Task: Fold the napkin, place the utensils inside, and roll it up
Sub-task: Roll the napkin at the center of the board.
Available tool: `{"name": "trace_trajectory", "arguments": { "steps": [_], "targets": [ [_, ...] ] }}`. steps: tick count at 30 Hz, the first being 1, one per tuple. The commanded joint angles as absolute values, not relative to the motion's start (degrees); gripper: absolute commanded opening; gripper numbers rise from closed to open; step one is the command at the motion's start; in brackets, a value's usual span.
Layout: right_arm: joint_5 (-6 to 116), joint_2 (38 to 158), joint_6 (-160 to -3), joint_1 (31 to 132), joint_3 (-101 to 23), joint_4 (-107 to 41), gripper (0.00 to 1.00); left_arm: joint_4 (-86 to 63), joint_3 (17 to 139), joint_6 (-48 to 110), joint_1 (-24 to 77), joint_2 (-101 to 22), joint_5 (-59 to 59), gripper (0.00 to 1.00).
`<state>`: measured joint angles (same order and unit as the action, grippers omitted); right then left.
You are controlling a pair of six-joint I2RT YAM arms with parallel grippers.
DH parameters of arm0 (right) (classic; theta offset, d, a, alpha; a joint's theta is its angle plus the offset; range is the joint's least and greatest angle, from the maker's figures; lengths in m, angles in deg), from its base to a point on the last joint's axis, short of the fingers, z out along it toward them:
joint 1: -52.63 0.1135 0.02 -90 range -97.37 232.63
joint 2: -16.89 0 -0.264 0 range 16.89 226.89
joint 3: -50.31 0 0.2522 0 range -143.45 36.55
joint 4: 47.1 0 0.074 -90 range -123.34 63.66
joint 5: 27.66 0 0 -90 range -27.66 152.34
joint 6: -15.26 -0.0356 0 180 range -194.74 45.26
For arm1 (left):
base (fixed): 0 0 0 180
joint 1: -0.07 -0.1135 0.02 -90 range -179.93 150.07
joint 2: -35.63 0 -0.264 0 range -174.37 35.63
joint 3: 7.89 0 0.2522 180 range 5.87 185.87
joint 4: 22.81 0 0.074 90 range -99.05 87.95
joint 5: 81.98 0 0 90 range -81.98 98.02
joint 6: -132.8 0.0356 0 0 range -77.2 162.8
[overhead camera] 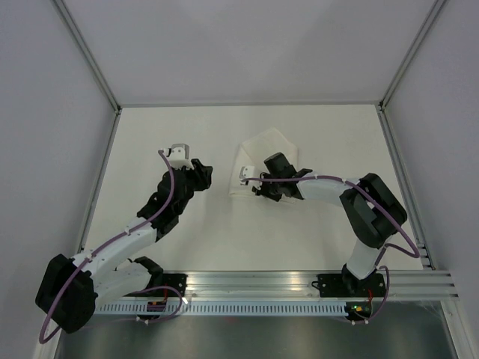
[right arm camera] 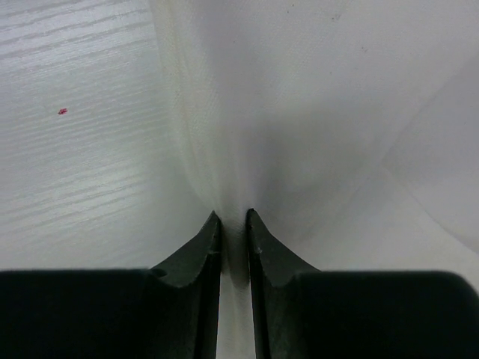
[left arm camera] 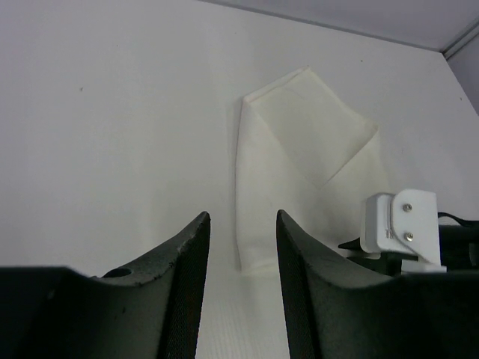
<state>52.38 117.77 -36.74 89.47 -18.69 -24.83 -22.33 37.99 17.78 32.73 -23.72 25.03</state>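
White cloth sits pinched between the two dark fingers [right arm camera: 208,247] of the right pincer [right arm camera: 233,218]. They are pressed almost together, with only a thin ridge of the napkin [right arm camera: 299,112] in the slit between them. From that grip the fabric rises in a soft pleat and fans out wide, a fold line running off to the right. To the left of the pleat lies the bare pale table [right arm camera: 67,172], with a tiny red speck [right arm camera: 63,111] on it.

From above, the right arm reaches in from the right, its pincer set over the near edge of the napkin, which lies folded towards the far middle of the table. The cloth is layered, with a long straight edge on its left and an angled flap across its upper part.

The left pincer [left arm camera: 241,218] is spread, nothing between its fingers, and stands just left of the napkin without touching it. Its camera looks across the cloth to the white mount [left arm camera: 400,224] on the right wrist, at the napkin's near left corner.
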Motion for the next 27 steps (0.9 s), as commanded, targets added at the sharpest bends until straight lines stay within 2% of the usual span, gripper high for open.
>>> {"name": "trace_trajectory", "arguments": {
  "steps": [1, 9, 16, 19, 27],
  "targets": [
    [43.36, 121.91, -36.34, 87.08, -19.43, -10.15, 0.09, -36.54, 33.66, 23.89, 34.69, -19.92, 27.7, 0.46],
    [32.46, 128.67, -30.72, 81.02, -29.0, 4.88, 0.06, -50.96, 27.85, 37.77, 40.14, -18.25, 27.97, 0.46],
    [27.1, 134.39, -25.79, 77.5, -36.21, 15.78, 0.05, -64.68, 21.96, 51.75, 41.29, -18.77, 17.0, 0.52],
    [25.34, 136.68, -22.9, 76.45, -39.72, 21.23, 0.05, -63.03, 23.79, 56.32, 42.16, -20.09, 10.59, 0.54],
    [24.54, 142.04, -20.34, 74.69, -45.27, 29.41, 0.05, -53.89, 30.47, 65.73, 48.66, -31.14, 8.28, 0.54]
  ]
}}
